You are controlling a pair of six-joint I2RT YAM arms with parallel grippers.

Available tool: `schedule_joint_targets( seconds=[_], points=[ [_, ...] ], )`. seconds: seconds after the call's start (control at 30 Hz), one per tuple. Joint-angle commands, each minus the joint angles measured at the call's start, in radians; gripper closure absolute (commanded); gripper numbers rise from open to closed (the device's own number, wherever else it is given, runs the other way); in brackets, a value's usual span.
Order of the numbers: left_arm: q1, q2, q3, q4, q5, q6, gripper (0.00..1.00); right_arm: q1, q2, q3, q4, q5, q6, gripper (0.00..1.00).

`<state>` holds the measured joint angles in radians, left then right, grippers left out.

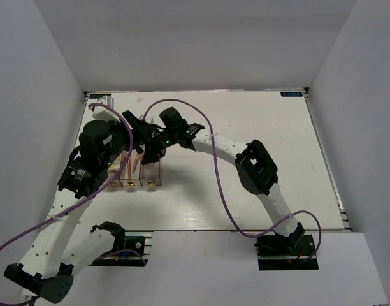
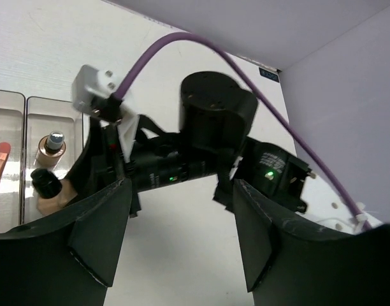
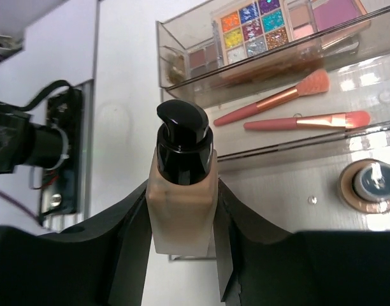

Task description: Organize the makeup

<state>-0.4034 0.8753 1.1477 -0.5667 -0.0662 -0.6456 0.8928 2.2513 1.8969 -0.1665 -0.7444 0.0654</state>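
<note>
My right gripper [image 3: 182, 213] is shut on a beige bottle [image 3: 182, 204] with a black pump cap, held upright just beside the near compartment of the clear organizer [image 3: 182, 76]. A second beige bottle [image 3: 369, 185] stands in that compartment. Two coral-pink sticks [image 3: 290, 108] lie in the middle compartment. Colourful and brown eyeshadow palettes [image 3: 265, 29] fill the far one. My left gripper [image 2: 182, 255] is open with nothing between its fingers. It faces the right gripper [image 1: 155, 148] and the held bottle [image 2: 47, 191].
The organizer [image 1: 141, 182] sits at the table's left, under both wrists. A purple cable [image 1: 214, 166] loops over the right arm. A grey wall stands close on the left, and the table's near edge [image 1: 214, 229] runs in front of the arm bases.
</note>
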Motion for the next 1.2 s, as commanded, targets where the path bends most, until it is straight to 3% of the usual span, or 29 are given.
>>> schedule_joint_targets(
  seconds=[0.0, 0.1, 0.2, 0.3, 0.37, 0.4, 0.5, 0.7, 0.83, 0.9, 1.0, 1.03, 1.1, 1.17],
  points=[
    [-0.005, -0.009, 0.009, 0.016, 0.019, -0.006, 0.25, 0.028, 0.047, 0.021, 0.071, 0.08, -0.045, 0.99],
    [-0.005, -0.009, 0.012, 0.01, 0.019, -0.008, 0.26, 0.041, 0.068, 0.025, 0.081, 0.118, -0.061, 0.91],
    [-0.005, -0.015, 0.014, -0.002, 0.011, -0.008, 0.25, 0.043, 0.068, 0.027, 0.085, 0.135, -0.061, 0.77],
    [-0.005, -0.025, 0.004, -0.001, 0.009, -0.014, 0.25, 0.041, 0.064, 0.022, 0.073, 0.148, -0.092, 0.51],
    [-0.005, -0.027, 0.001, 0.002, 0.011, -0.017, 0.25, 0.038, 0.054, 0.021, 0.062, 0.149, -0.095, 0.43],
    [-0.005, -0.027, 0.001, 0.002, 0.012, -0.019, 0.26, 0.037, 0.05, 0.018, 0.059, 0.149, -0.098, 0.34],
    [-0.005, -0.024, 0.006, -0.001, 0.014, -0.019, 0.25, 0.038, 0.024, 0.002, 0.048, 0.139, -0.116, 0.23],
    [-0.005, -0.025, 0.007, 0.002, 0.045, -0.02, 0.25, 0.029, -0.062, 0.008, -0.036, 0.112, -0.183, 0.21],
    [-0.005, -0.033, 0.001, 0.019, 0.065, -0.026, 0.23, 0.002, -0.226, -0.077, -0.064, 0.155, -0.297, 0.18],
    [-0.005, -0.032, 0.001, 0.03, 0.065, -0.028, 0.2, -0.017, -0.316, -0.128, -0.054, 0.23, -0.314, 0.12],
    [-0.005, -0.022, 0.0, 0.042, 0.112, -0.032, 0.18, -0.066, -0.387, -0.229, -0.059, 0.396, -0.294, 0.11],
    [-0.005, -0.018, -0.003, 0.044, 0.12, -0.034, 0.17, -0.093, -0.425, -0.243, -0.089, 0.519, -0.283, 0.11],
    [-0.005, -0.009, -0.02, 0.054, 0.144, -0.035, 0.16, -0.127, -0.456, -0.271, -0.167, 0.618, -0.286, 0.11],
    [-0.005, -0.004, -0.037, 0.082, 0.184, -0.032, 0.15, -0.179, -0.467, -0.266, -0.238, 0.637, -0.274, 0.11]
  ],
)
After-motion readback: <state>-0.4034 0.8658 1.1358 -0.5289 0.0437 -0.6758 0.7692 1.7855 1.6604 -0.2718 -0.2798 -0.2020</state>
